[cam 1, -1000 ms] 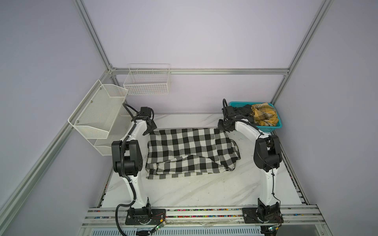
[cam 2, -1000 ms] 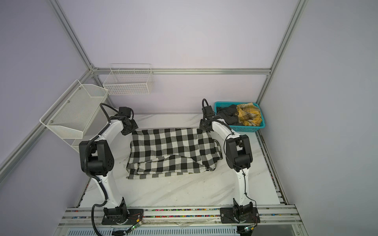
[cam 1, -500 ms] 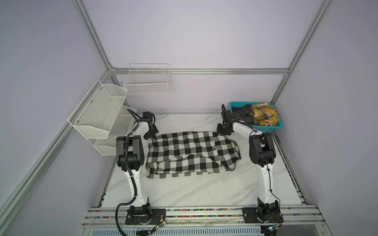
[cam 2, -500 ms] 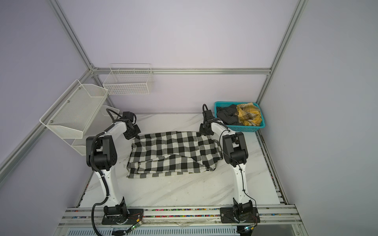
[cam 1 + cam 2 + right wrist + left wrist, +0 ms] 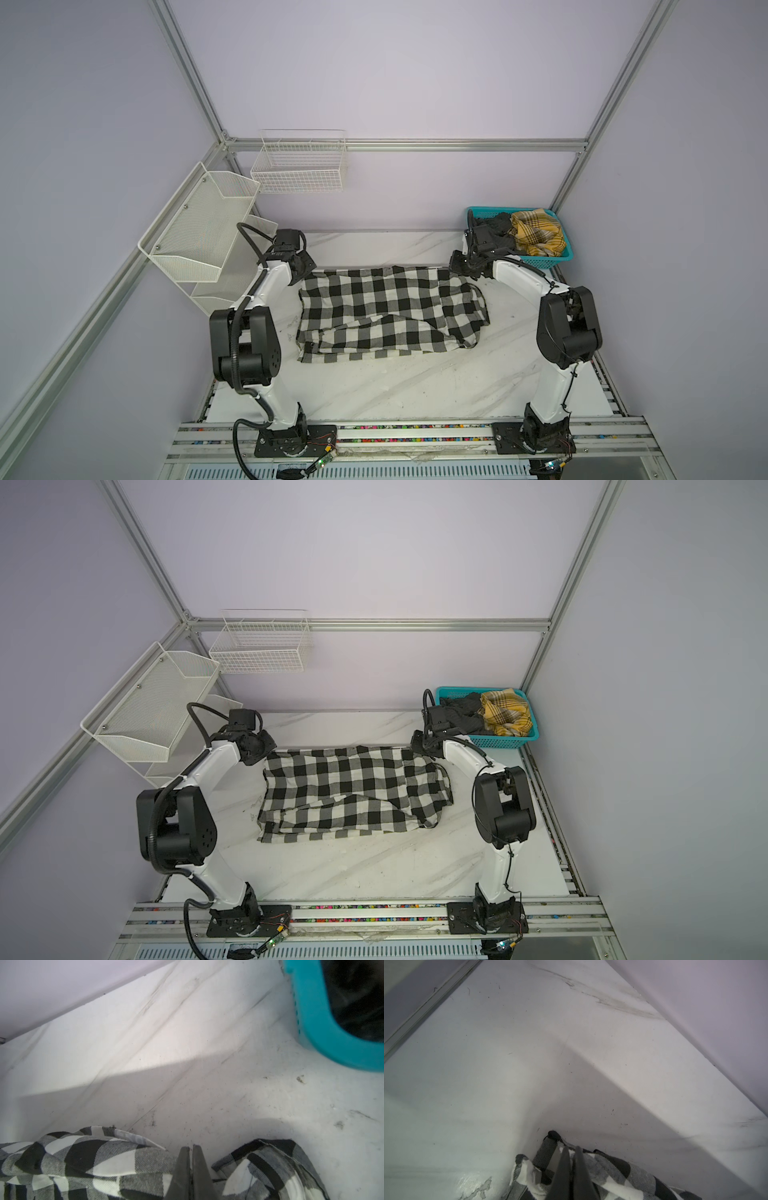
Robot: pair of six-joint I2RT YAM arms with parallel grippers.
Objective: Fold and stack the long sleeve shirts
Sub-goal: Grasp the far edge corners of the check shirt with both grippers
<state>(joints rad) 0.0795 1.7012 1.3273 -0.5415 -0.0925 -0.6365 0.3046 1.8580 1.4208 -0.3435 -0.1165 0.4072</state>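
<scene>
One of the long sleeve shirts (image 5: 390,311), in large black-and-white checks, lies spread across the middle of the white table (image 5: 395,386) in both top views (image 5: 353,796), its near part doubled over in a loose fold. My left gripper (image 5: 305,270) sits at the shirt's far left corner. In the left wrist view it (image 5: 572,1148) is shut, with bunched checked cloth (image 5: 612,1169) round the fingers. My right gripper (image 5: 457,266) sits at the far right corner. The right wrist view shows it (image 5: 191,1147) shut, with the cloth (image 5: 83,1159) at both sides of the fingers.
A teal basket (image 5: 540,262) with yellow plaid and dark cloth stands at the back right, close behind the right gripper (image 5: 417,744); its rim (image 5: 311,1022) shows in the right wrist view. White wire baskets (image 5: 195,232) hang on the left wall and the back wall (image 5: 299,166).
Both grippers have risen a little and moved slightly toward the front with the shirt's far edge. Both elbows rose and then sank back toward the front.
</scene>
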